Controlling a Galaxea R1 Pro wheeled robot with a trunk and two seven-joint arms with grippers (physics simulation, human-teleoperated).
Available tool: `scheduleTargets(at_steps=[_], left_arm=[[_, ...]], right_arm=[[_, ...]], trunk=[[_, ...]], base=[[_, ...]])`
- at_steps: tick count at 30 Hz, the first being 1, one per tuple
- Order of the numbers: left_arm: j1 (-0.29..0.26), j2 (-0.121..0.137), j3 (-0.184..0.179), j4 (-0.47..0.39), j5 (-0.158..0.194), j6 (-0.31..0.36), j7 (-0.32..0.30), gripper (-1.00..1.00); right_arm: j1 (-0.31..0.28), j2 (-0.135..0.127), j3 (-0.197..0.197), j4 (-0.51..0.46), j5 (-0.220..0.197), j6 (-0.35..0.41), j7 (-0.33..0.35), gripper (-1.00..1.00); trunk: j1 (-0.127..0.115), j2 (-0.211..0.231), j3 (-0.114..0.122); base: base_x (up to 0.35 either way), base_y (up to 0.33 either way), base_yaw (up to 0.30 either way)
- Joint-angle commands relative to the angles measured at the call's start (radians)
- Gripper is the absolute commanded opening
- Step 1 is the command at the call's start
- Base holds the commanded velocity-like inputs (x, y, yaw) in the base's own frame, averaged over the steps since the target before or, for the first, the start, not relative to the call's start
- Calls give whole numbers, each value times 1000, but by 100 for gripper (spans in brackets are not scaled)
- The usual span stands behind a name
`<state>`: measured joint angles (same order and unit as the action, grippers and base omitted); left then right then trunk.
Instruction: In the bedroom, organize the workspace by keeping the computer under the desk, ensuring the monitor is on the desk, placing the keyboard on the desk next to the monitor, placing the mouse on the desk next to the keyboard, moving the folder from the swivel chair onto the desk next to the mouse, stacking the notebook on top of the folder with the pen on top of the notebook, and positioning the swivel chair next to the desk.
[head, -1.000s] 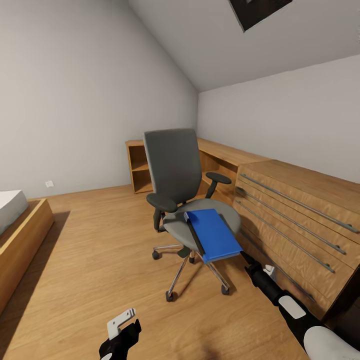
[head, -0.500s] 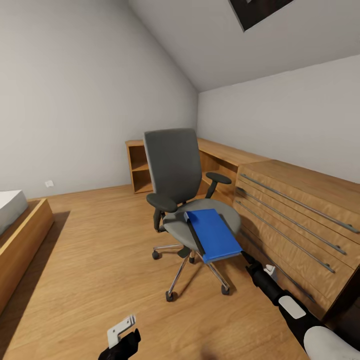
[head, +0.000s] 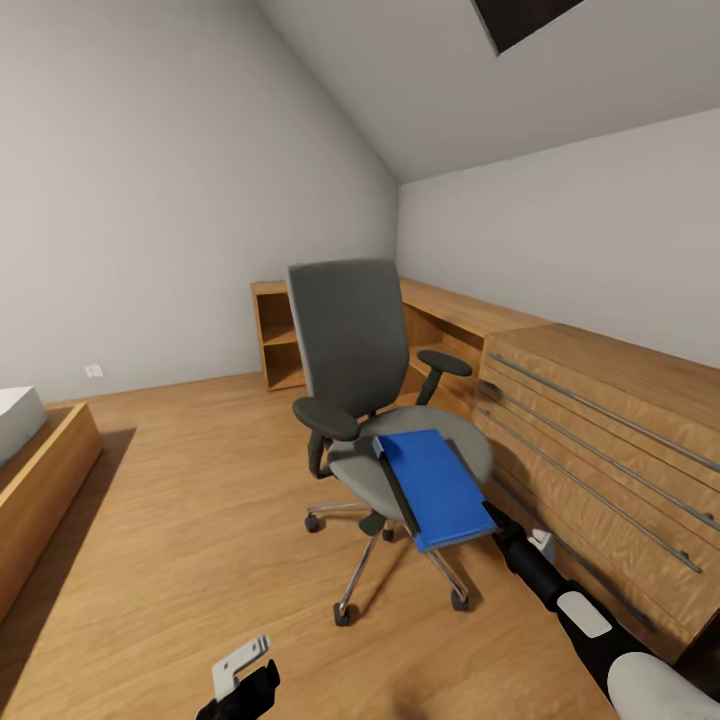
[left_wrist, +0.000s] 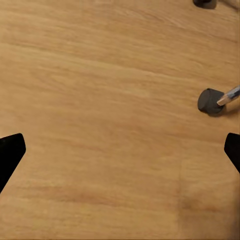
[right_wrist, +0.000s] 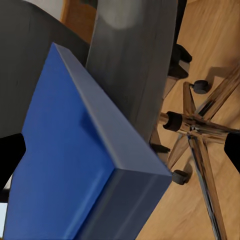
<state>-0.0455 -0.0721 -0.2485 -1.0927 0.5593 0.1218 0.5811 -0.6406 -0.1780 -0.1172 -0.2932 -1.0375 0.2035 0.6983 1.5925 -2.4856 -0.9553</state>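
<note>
Blue folder (head: 436, 486) lies on the chair (head: 350, 350) seat at frame centre, overhanging its front edge, right pincer (right_wrist: 120, 145) spread just before the folder's near corner, left pincer (left_wrist: 120, 150) spread over bare floor (head: 200, 520) at lower left.
</note>
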Motion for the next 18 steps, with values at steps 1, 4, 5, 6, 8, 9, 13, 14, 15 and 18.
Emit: scheduleTargets(at_steps=[1,4,5,6,8,9,13,14,15,18], left_arm=[[0,0,-2,-1,4,4,6,100],[0,0,-2,-1,4,2,6,100],[0,0,-3,-1,4,2,6,100],[0,0,-3,-1,4,2,6,100],[0,0,-3,-1,4,2,6,100],[0,0,-3,-1,4,2,6,100],[0,0,-3,-1,4,2,6,100],[0,0,-3,-1,4,2,6,100],[0,0,-3,-1,4,2,6,100],[0,0,-3,-1,4,1,6,100]], right_arm=[[-1,0,-2,0,-9,10,3,100],[-1,0,-2,0,-9,10,3,100],[-1,0,-2,0,-9,10,3,100],[-1,0,-2,0,-9,10,3,100],[-1,0,-2,0,-9,10,3,100],[-1,0,-2,1,-9,10,3,100],[-1,0,-2,1,-9,10,3,100],[-1,0,-2,1,-9,10,3,100],[-1,0,-2,1,-9,10,3,100],[-1,2,-2,2,-9,10,3,100]], trunk=[[0,0,-1],[0,0,-1],[0,0,-1],[0,0,-1],[0,0,-1],[0,0,-1],[0,0,-1],[0,0,-1],[0,0,-1],[0,0,-1]], base=[[49,11,0],[38,10,0],[75,33,0],[119,57,0],[168,84,0],[186,94,0],[115,58,0],[55,28,0],[44,22,0],[22,11,0]])
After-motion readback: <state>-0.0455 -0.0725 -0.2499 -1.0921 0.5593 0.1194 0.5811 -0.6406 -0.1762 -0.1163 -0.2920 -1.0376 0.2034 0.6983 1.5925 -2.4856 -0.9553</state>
